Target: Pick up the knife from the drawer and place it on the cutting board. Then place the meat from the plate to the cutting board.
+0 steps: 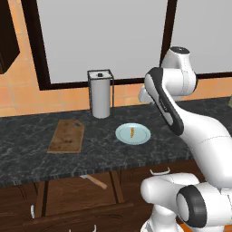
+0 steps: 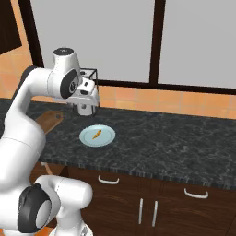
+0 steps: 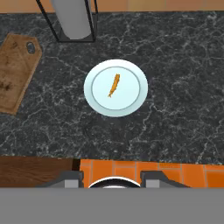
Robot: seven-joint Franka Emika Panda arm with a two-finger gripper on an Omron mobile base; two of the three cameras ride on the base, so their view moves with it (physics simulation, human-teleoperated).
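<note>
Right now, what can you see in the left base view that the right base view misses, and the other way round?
Left base view: the open drawer below the counter, with the knife lying inside, and the whole cutting board.

Right base view: the gripper hanging high up, nearer the robot than the plate, and the closed cabinet doors under the counter.

Both: the plate with the meat on it, the dark counter, and the paper towel holder.

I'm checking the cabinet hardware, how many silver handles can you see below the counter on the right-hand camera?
4: a curved handle under the plate, another curved one farther right, and two upright bar handles between them, lower down. The arm may hide more at left.
</note>
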